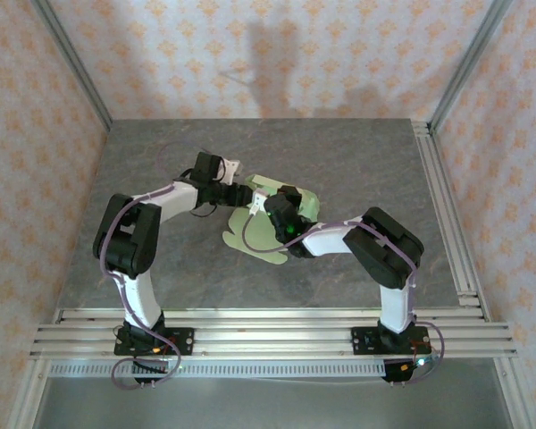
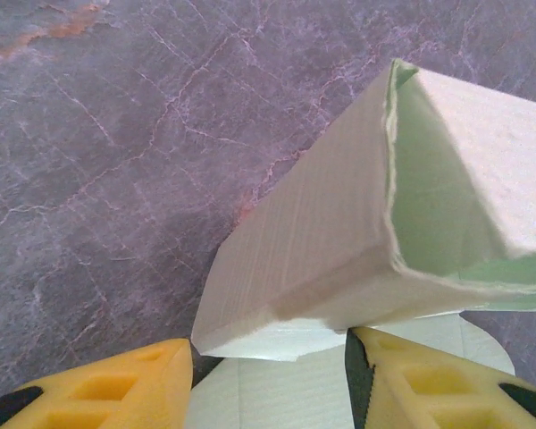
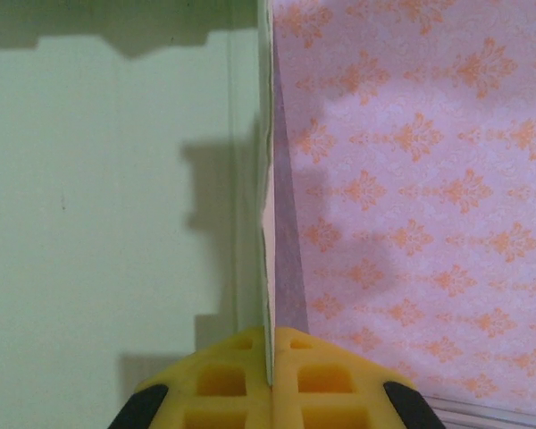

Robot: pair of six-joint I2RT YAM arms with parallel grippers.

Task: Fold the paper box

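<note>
We take the biggest first: pale pink walls w/ an orange motif (image 1: 250,54) box in a grey marbled stone-look surface (image 1: 161,170). Mid-surface, just ahead of both arms, lies the pale yellow-green thin-card paper box (image 1: 250,234). It is a partly folded die-cut sheet w/ rounded tabs at its near edge, and one part is lifted where the two wrists meet.

In the left wrist view that lifted part (image 2: 357,214) reads as a creased wall w/ a flap turned over it, forming an open pocket. The rest of the sheet lies flat beneath.

The right jaws are together, clamped on an upright card edge. Their yellow fingers (image 3: 223,380) pinch it, w/ the card face (image 3: 116,223) on one side and wallpaper on the other.

The left jaws stand apart. Their yellow fingers (image 2: 116,393) sit either side of the raised wall's near corner and, as far as we can tell, grip nothing.

Our read: a later step, w/ several walls already folded up and the lid still to close. The next move prob. calls for the left jaws to close on or press the flap along its crease once the right jaws let go of the wall. It needs a light touch, since thin card buckles easily and the base must stay flat.
</note>
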